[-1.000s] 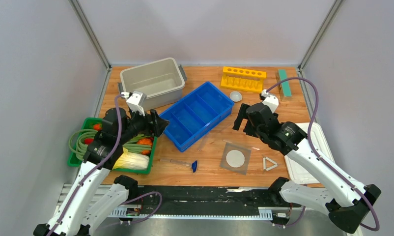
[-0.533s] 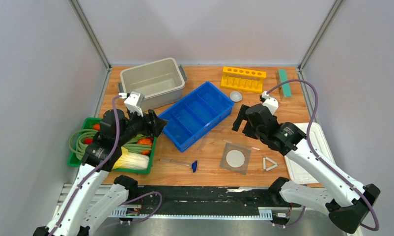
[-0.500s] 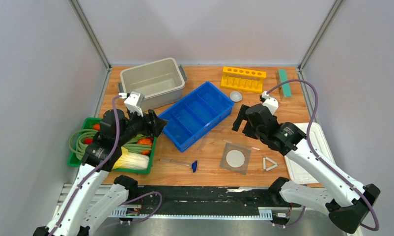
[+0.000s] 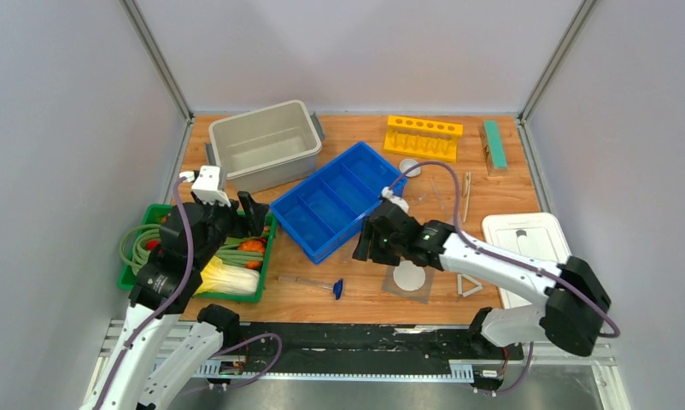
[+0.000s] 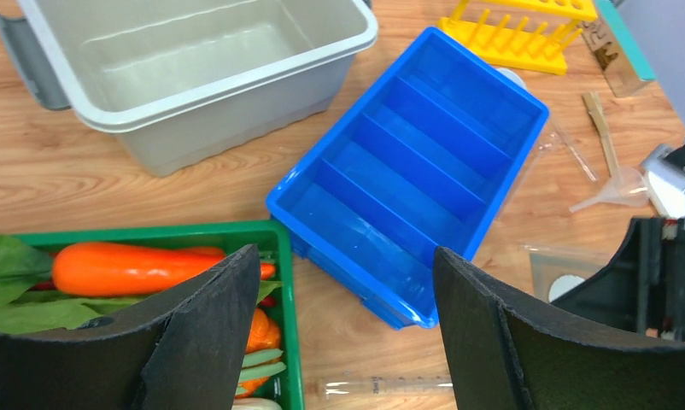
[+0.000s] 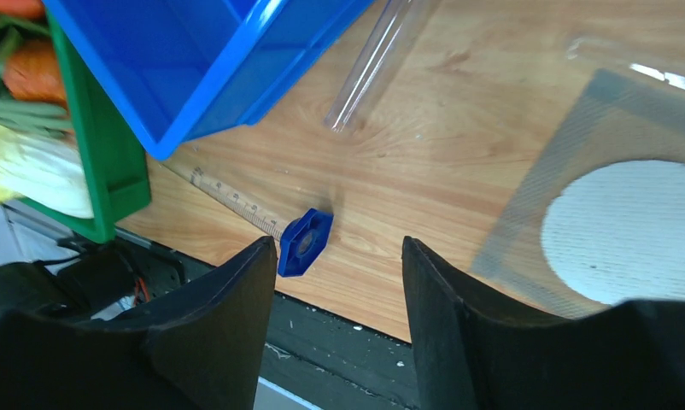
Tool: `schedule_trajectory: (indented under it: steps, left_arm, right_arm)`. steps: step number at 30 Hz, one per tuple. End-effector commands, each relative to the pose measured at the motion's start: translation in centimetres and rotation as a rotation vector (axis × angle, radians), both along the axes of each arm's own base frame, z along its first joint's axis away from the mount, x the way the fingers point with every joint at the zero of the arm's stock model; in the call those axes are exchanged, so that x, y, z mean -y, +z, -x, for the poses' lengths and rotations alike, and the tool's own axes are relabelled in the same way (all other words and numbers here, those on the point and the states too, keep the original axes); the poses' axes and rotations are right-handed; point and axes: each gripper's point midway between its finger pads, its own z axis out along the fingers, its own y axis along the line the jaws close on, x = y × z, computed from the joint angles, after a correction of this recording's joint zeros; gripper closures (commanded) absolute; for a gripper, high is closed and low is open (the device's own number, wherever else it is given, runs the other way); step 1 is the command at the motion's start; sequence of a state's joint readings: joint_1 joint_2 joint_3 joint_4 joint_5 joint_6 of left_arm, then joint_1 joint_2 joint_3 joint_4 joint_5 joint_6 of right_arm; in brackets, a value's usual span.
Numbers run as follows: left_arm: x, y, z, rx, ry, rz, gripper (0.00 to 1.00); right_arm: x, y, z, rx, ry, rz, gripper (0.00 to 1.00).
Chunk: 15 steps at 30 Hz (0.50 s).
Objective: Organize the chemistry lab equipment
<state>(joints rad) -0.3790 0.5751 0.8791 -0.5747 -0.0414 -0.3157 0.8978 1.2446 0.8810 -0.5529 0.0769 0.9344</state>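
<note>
Hovering low over the counter [image 4: 365,301], R jaws stand apart w/ nothing between them. Seen from the R wrist, the blue-tipped tool [image 6: 305,243] lies flat on the wood under the gap, closer to the left-hand finger. Its thin marked stem runs off toward the green crate [image 6: 91,171]. Just beside the other finger lies the grey mesh w/ white disc [image 6: 617,218], flat, partly hidden by that finger. A clear tube [image 6: 375,68] lies ahead of the jaws, next to the corner of the blue tray [image 6: 202,60]. On the far side of the mesh from the jaws sits the white triangle [image 4: 469,284], apart from it.

L jaws are wide apart & empty, above the veg in the green crate, w/ a carrot [image 5: 125,266] below the left-hand finger. Blue tray is straight ahead of them, grey tub [image 5: 194,77] ahead-left. A clear funnel [image 5: 619,186] & wooden stick [image 5: 600,128] lie beyond the tray, near the R arm. The round dish [image 4: 413,170] is past those, by the yellow rack [image 4: 423,137].
</note>
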Motion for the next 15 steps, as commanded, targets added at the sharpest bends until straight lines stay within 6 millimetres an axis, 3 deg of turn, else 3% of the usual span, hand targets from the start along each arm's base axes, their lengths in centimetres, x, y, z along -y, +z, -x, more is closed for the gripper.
schedule_trajectory:
  steps: [1, 9, 15]
  left_arm:
    - [-1.6, 1.6, -0.1, 0.034, 0.085, -0.004, 0.18]
    - [-1.6, 1.6, 0.0, 0.038, 0.081, -0.002, 0.18]
    - [-1.5, 1.7, 0.0, 0.041, 0.077, 0.000, 0.18]
  right_arm:
    - [-4.7, -0.1, 0.5, -0.011, 0.060, -0.021, 0.44]
    - [-8.5, -4.1, 3.0, -0.100, 0.155, 0.054, 0.48]
    - [-8.9, -5.5, 3.7, -0.148, 0.132, 0.060, 0.52]
